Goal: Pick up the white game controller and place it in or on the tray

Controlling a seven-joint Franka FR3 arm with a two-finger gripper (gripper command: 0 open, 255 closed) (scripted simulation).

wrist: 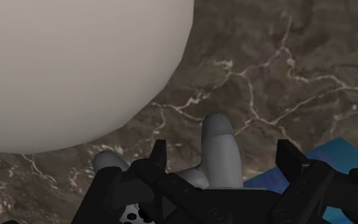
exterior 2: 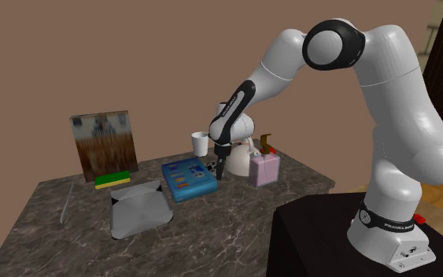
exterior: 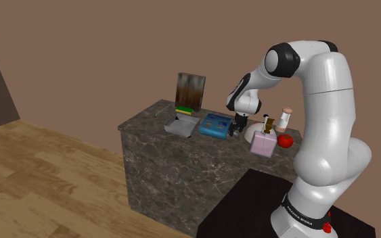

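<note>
The all-black two-finger gripper (exterior 2: 220,175) hangs low over the dark marble counter (exterior 2: 235,212), mid-frame in the second exterior view. Its fingers are wide apart and hold nothing. The white game controller (wrist: 220,149) lies between them, just beside a flat blue box (exterior 2: 188,178). The grey tray (exterior 2: 138,211) sits at lower left.

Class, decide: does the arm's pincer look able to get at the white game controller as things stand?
Probably yes. The open pincer straddles one grip of the controller without touching it. The round white thing and the blue box lie to either side, not between.
</note>
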